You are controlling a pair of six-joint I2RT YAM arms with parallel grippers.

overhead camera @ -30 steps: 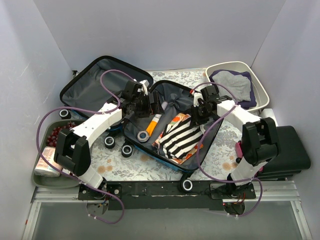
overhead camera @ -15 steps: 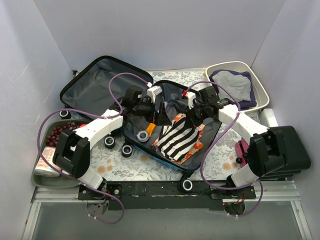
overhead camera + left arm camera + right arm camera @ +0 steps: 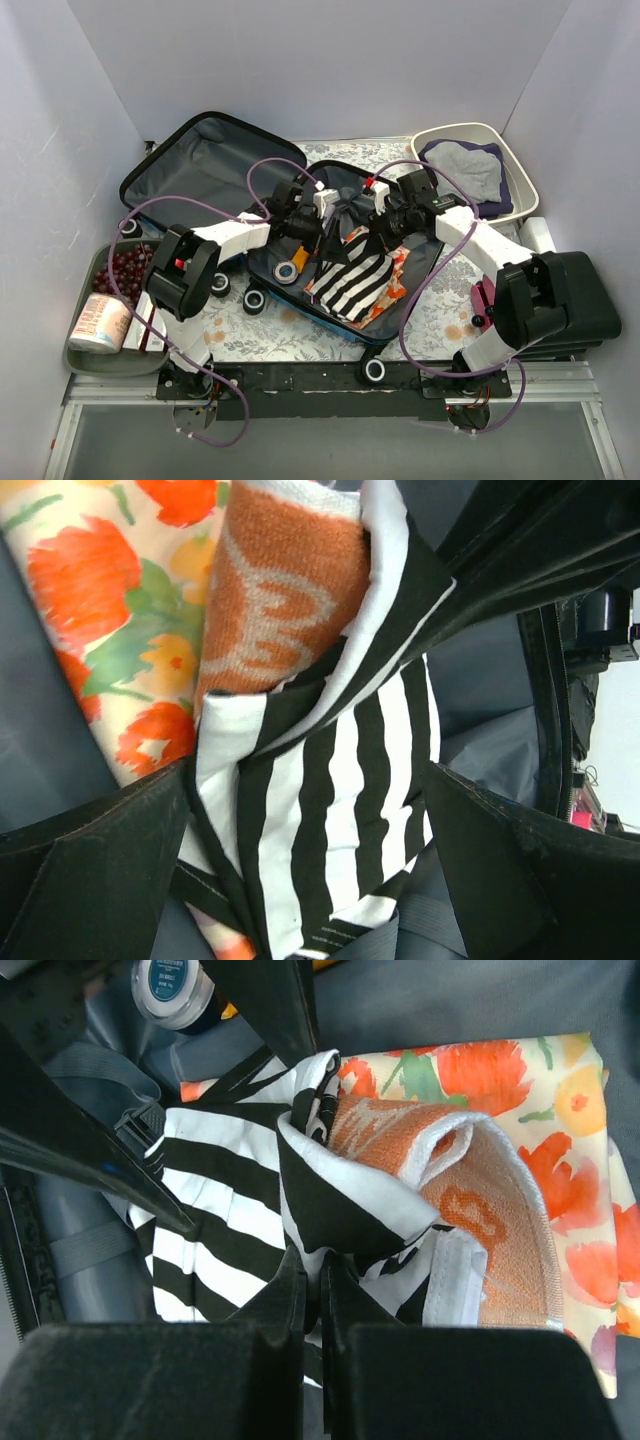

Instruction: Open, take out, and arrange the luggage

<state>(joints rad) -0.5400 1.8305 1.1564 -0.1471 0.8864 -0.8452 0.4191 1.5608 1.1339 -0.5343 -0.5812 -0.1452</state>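
The blue luggage [image 3: 262,282] lies open, its lid [image 3: 200,170] flat at the back left. In its lined base lie a black-and-white striped cloth [image 3: 358,280], an orange towel [image 3: 480,1220], a floral cloth [image 3: 398,268], an orange tube [image 3: 301,256] and a round capped jar [image 3: 286,272]. My right gripper [image 3: 318,1270] is shut on a fold of the striped cloth [image 3: 330,1185] at its far edge. My left gripper [image 3: 305,810] is open, its fingers either side of the striped cloth [image 3: 340,790], which lies between them.
A white tub [image 3: 512,160] holding grey and purple clothes stands at the back right. A flat black case [image 3: 585,295] lies on the right. A grey tray [image 3: 100,355] on the left holds red beads, a roll and a box. Luggage wheels [image 3: 253,300] stick out in front.
My left gripper has moved right, from the orange tube to the striped cloth. My right gripper has moved left and closed on the cloth's far edge, bunching it up.
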